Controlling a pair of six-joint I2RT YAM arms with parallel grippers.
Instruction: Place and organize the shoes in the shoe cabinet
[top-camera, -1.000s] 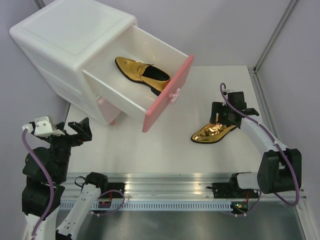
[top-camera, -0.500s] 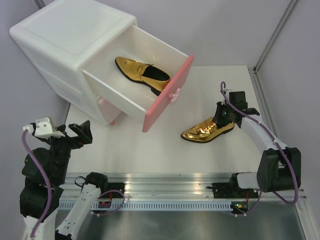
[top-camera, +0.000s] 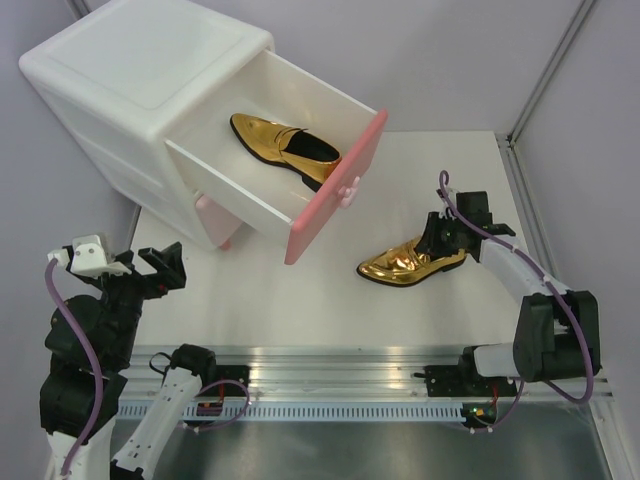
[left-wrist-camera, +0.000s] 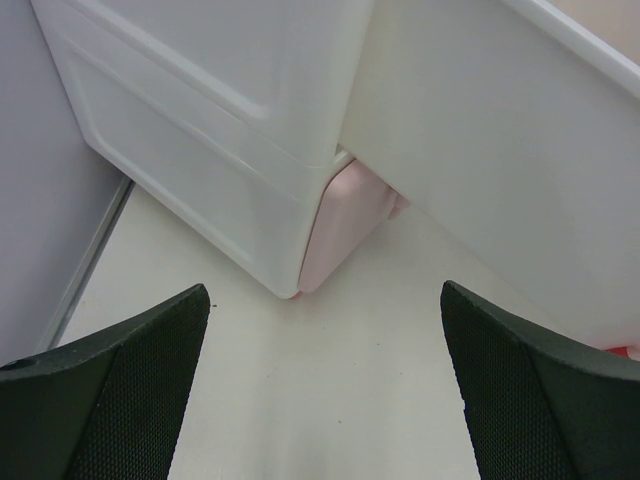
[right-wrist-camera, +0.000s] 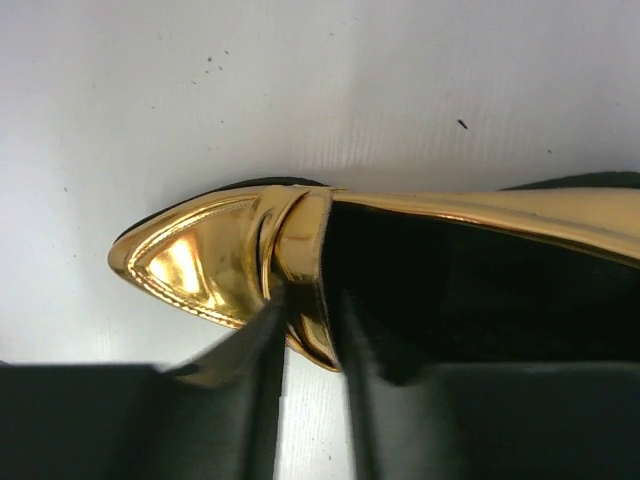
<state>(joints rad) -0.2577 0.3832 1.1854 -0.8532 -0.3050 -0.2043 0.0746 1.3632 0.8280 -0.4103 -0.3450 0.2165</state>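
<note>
**Top external view.** We find the shoe cabinet (top-camera: 150, 90) at the far left of the desk (top-camera: 300, 310). Its upper drawer (top-camera: 335, 185) is pulled out, with the pink front facing the right arm. The first gold loafer (top-camera: 285, 147) lies inside this drawer, with its toe toward the cabinet body. The second gold loafer (top-camera: 400, 266) is out on the desk, to the right of the drawer front and apart from it, with its toe pointing left. The right end effector (top-camera: 437, 238) sits over the heel half of this shoe. The left end effector (top-camera: 150, 265) hangs near the cabinet's lower front corner, touching nothing, with its fingers spread.

**Left wrist view.** We see both fingers (left-wrist-camera: 130, 390) at the frame's lower corners, wide apart, with only bare desk (left-wrist-camera: 250, 330) between them. Ahead stands the cabinet (left-wrist-camera: 200, 150) with its pale pink lower front (left-wrist-camera: 345, 225). The white wall of the open drawer (left-wrist-camera: 500, 150) overhangs at the right.

**Right wrist view.** We see the second gold loafer (right-wrist-camera: 210, 255) lying across the frame, with its toe to the left and its dark inside to the right. The right end effector (right-wrist-camera: 310, 400) is closing on the shoe's upper edge beside the strap, with one finger (right-wrist-camera: 240, 400) outside and the other in the opening. We cannot tell whether the sole rests fully on the desk (right-wrist-camera: 300, 90).
</note>
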